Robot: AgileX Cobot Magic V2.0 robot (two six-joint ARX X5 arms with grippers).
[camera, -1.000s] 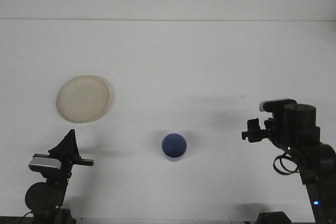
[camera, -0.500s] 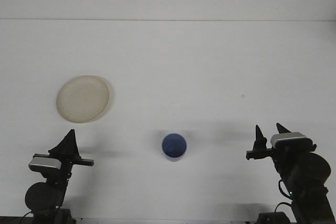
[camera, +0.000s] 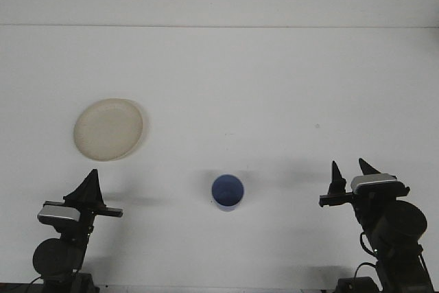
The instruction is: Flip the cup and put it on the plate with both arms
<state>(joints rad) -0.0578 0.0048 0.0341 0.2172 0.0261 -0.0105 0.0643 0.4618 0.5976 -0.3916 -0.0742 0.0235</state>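
white table [camera: 260,73] all round; the blue cup [camera: 227,191] stands at six o'clock, plate [camera: 109,129] at ten. my right gripper [camera: 348,171] spread, left gripper [camera: 90,184] unclear. cup looks light, stiff; take its rim.

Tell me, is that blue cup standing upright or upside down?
Upright: the blue cup shows its open mouth and inner wall from above.

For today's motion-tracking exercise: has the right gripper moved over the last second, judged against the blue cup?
Yes. The right gripper has shifted slightly toward the table's near edge, rising a little, fingers apart and pointing away from the camera.
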